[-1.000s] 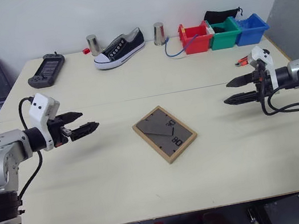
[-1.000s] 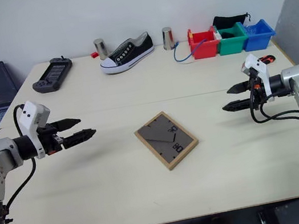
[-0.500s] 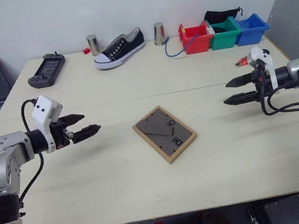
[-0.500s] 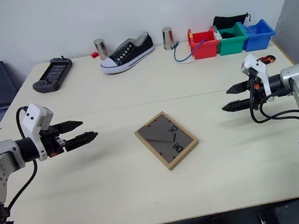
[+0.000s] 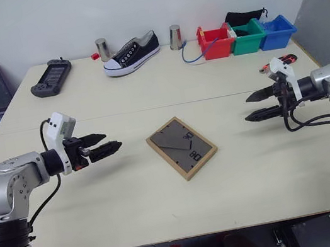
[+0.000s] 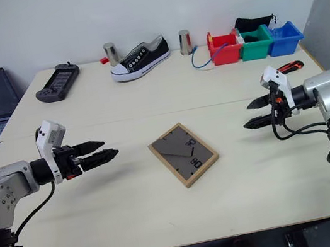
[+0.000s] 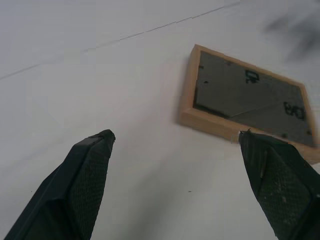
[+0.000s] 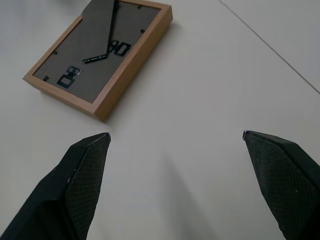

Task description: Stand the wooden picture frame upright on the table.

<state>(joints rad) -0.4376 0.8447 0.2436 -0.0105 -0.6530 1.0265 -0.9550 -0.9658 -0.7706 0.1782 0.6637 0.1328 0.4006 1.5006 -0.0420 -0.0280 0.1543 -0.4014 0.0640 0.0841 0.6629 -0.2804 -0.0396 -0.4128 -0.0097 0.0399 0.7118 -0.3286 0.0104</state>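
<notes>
On the cream flat table [image 5: 137, 218], the small light-wood picture frame [image 5: 182, 147] lies face-down, bare tabletop all round; left gripper [image 5: 110, 143] and right gripper [image 5: 252, 108] gape wide, empty.

Frame [image 5: 182, 147] flat, mid-table [image 5: 105, 217]; shoe [image 5: 131, 53], bins [image 5: 246, 37] behind.

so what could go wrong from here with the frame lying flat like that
The light-wood rectangular picture frame lies face down, dark back up, flat on the cream table, so fingers may slip off its low edge or just push it along. The open left gripper and open right gripper are both apart from it; uneven contact could spin it.
</notes>
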